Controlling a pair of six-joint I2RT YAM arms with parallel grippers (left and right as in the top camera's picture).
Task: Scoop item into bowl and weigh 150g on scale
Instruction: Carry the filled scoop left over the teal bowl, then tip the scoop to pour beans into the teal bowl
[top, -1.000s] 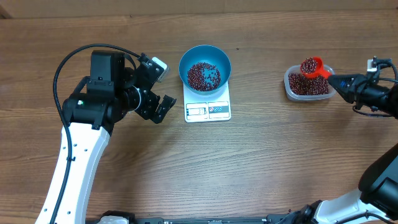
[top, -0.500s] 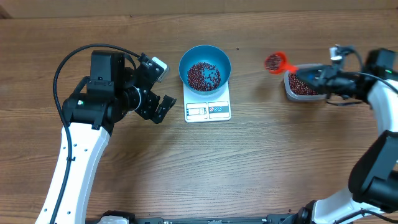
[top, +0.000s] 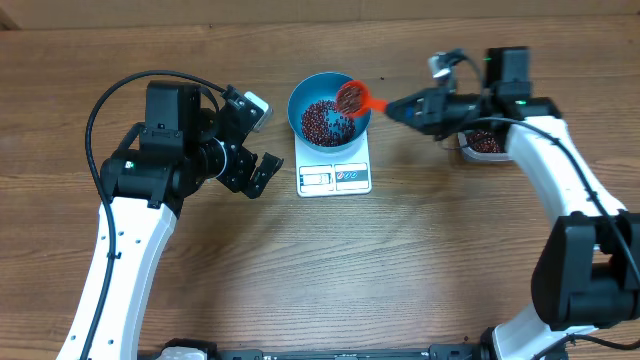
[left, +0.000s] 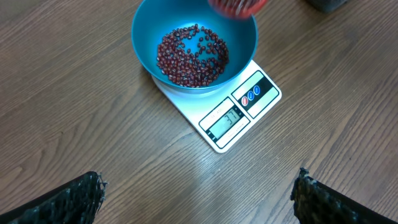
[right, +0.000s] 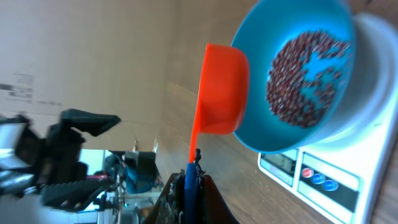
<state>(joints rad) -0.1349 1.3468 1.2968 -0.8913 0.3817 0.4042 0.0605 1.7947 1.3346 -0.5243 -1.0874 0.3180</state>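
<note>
The blue bowl (top: 329, 90) stands on the white scale (top: 335, 176) and holds a layer of dark red beans (top: 322, 121). My right gripper (top: 405, 108) is shut on the blue-ended handle of an orange-red scoop (top: 352, 97). The scoop is filled with beans and hangs over the bowl's right rim. In the right wrist view the scoop (right: 221, 90) is seen side-on against the bowl (right: 298, 134), above the scale (right: 348, 168). My left gripper (top: 258, 140) waits open left of the scale. The left wrist view shows bowl (left: 146, 37), beans (left: 193, 55) and scale (left: 231, 118).
A clear plastic tub (top: 485, 143) with more beans sits right of the scale, partly hidden under my right arm. The wooden table runs bare in front of the scale. The left arm's black cable loops at the back left.
My right arm has carried the filled scoop leftward from the tub to the bowl's right rim. The left arm has not moved.
</note>
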